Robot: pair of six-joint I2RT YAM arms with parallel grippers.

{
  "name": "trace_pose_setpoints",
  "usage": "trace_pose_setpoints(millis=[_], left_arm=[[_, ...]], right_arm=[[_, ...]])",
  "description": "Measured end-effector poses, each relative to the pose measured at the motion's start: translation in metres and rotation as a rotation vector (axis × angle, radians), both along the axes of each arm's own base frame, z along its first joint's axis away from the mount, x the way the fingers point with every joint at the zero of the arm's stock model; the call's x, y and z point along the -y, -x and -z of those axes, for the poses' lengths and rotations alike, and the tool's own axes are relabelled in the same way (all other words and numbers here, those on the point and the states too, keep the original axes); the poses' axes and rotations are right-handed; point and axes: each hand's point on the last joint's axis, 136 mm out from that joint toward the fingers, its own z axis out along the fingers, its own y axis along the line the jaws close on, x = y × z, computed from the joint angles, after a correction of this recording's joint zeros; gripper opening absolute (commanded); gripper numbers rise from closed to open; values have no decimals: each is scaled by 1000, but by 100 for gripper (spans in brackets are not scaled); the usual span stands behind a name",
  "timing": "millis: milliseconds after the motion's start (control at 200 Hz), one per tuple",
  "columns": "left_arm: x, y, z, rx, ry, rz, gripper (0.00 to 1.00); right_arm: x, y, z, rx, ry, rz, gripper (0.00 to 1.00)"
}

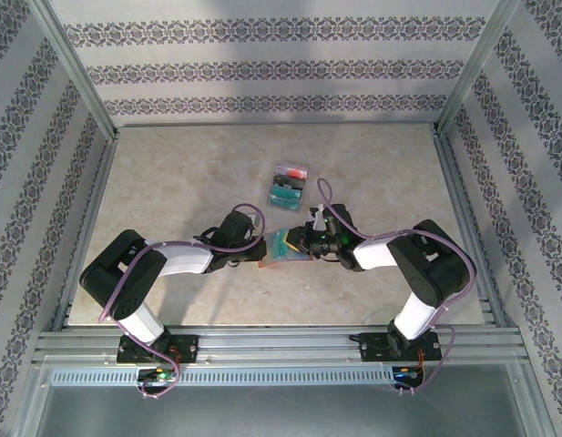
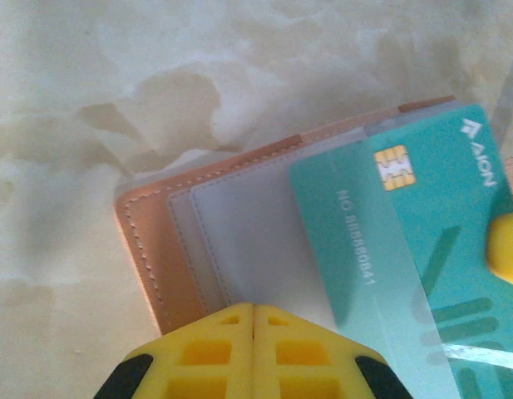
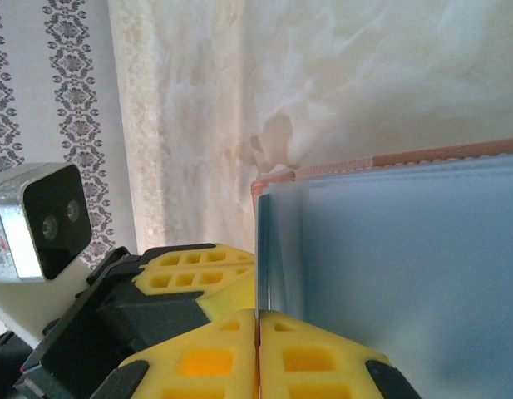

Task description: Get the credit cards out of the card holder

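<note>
- Bench (image 1: 171, 182) of pale marbled surface carried everything, with patterned walls around it.
- The left tool (image 2: 254, 309) had its yellow fingers pressed together on the near edge of the card holder (image 2: 156, 249), over the blue-grey inside.
- The right tool (image 3: 256, 314) was pinched tight on a thin sheet seen edge-on, taken to be the teal card (image 2: 439, 208).
- The card holder lay open near the bench's middle, between both tools, its brown stitched rim showing.
- The teal card stuck partway out of a pocket, gold chip facing up.
- A small heap of cards (image 1: 288, 182) lay just beyond the holder.
</note>
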Motion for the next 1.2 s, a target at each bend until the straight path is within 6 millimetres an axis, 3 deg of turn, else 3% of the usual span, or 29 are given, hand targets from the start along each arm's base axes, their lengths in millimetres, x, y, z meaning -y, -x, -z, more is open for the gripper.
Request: trace_pose_setpoints(millis=[215, 325, 585, 799, 1029, 1199], left_arm=[[-2, -1, 1, -3, -2, -6, 0], [-2, -1, 1, -4, -3, -6, 0], [-3, -1, 1, -6, -2, -9, 0], [-4, -2, 1, -5, -4, -12, 0], [-18, -9, 0, -2, -19, -52, 1], [-25, -11, -1, 0, -30, -71, 11]], right_arm=[[0, 2, 2, -1, 10, -8, 19], [-8, 4, 2, 5, 9, -27, 20], [-15, 4, 6, 0, 20, -42, 4], [-9, 6, 11, 1, 71, -39, 3], [2, 4, -10, 69, 183, -59, 4], [6, -5, -31, 141, 281, -94, 1]])
